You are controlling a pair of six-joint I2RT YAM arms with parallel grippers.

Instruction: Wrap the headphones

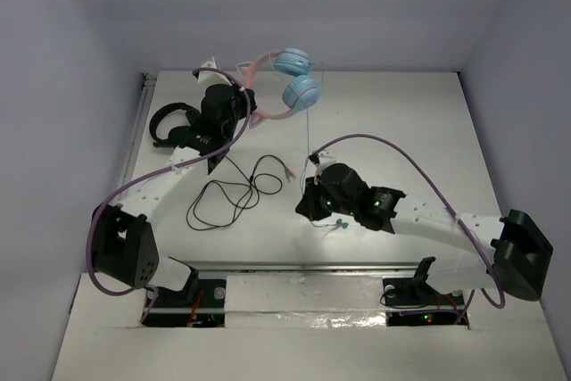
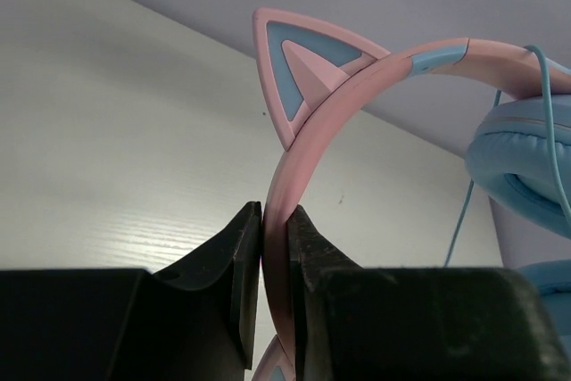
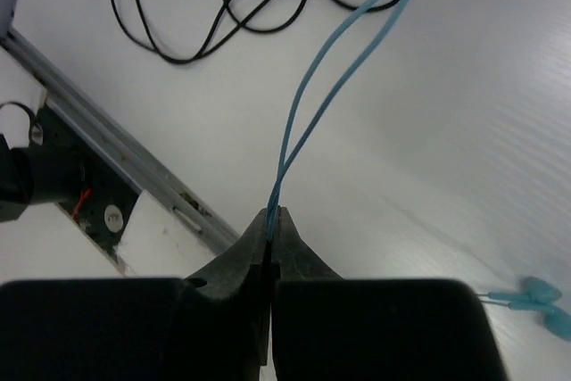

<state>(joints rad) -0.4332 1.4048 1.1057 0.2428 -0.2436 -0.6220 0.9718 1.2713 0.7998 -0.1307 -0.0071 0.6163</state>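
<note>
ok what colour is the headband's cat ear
Cat ear is pink with a blue inset; left wrist view.

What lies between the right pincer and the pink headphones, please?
Only the thin light blue cable, doubled, running from the shut right pincer to the headphones; the right wrist view shows it best.

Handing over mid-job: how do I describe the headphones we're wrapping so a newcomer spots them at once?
Look at the far edge of the white table, where the left arm's fingers clamp a raised headband. Those are the headphones: pink band with cat ears, light blue earcups and cable, unlike the all-black headphones lying to their left.
</note>
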